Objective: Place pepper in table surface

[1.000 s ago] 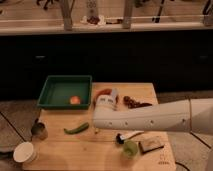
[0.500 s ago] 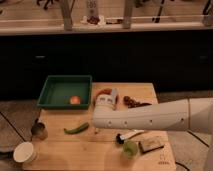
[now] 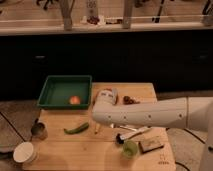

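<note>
Pepper point(image 3: 76, 129) lies flat on the table point(image 3: 75, 152), curved and dark green, touching nothing else and clearly not held. In the camera view, the only one, the gripper point(image 3: 102, 118) sits at the near end of the thick white arm point(image 3: 150, 114), which reaches in from the right edge across the middle of the table. The arm's own bulk covers it, so whether it is wide or narrow cannot be told.

Measured from the gripper, the pepper is just to the left and a little nearer the camera. A thin yellow stick point(image 3: 96, 128) lies right below the gripper, between it and the pepper. The green tray point(image 3: 44, 95), with one small orange thing point(image 3: 74, 100) inside, stands beyond and to the left. A red-orange thing is just behind. A dark utensil point(image 3: 121, 137), a lime-green round item point(image 3: 130, 148) and a brown block point(image 3: 151, 145) lie to the right, under and in front of the arm.

By this layout the gripper is above the table, and a move left toward the pepper seems next. The risk is in that move: the arm hangs low over crowded wood, so a sideways pull could push the stick into the pepper, or drag the utensil and green item along. Because the pepper is curved and slim, a nudge could spin it toward the edge. A straight lift before moving across would avoid this.
</note>
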### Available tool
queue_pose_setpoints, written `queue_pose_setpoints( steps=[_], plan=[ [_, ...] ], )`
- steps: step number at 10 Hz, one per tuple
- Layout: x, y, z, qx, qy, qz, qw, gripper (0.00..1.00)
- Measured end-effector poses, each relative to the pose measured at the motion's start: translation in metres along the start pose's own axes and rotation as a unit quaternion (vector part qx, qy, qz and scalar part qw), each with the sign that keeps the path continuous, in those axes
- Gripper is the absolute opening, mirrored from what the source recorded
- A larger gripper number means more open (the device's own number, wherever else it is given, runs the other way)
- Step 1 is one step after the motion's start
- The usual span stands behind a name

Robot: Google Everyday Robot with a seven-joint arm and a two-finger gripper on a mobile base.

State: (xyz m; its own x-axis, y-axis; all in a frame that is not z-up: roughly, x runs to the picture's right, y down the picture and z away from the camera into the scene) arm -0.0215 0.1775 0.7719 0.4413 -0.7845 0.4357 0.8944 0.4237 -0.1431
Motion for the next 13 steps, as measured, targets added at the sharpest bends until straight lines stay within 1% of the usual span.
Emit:
queue_pose_setpoints(
  steps=[1, 2, 4, 5, 6, 7, 8, 10, 12, 13],
  plan=[
    [0.0, -0.007, -0.002, -0.007, -0.017, 0.011, 0.9998, 0.8],
    [-0.002, -0.011, -0.003, -0.012, -0.027, 0.017, 0.9994, 0.8],
    [-0.009, -0.032, -0.005, -0.014, -0.05, 0.024, 0.9984, 0.8],
    [-0.013, -0.038, -0.006, -0.018, -0.055, 0.027, 0.998, 0.8],
    [-0.02, -0.05, -0.005, -0.019, -0.061, 0.03, 0.9975, 0.8],
    [-0.03, -0.064, -0.004, -0.028, -0.068, 0.04, 0.9965, 0.8],
    [-0.031, -0.067, -0.002, -0.034, -0.069, 0.048, 0.9959, 0.8],
    [-0.037, -0.072, 0.002, -0.045, -0.076, 0.074, 0.9934, 0.8],
    [-0.045, -0.076, 0.008, -0.053, -0.082, 0.098, 0.9904, 0.8],
    [-0.048, -0.078, 0.01, -0.055, -0.082, 0.104, 0.9897, 0.8]
  ],
)
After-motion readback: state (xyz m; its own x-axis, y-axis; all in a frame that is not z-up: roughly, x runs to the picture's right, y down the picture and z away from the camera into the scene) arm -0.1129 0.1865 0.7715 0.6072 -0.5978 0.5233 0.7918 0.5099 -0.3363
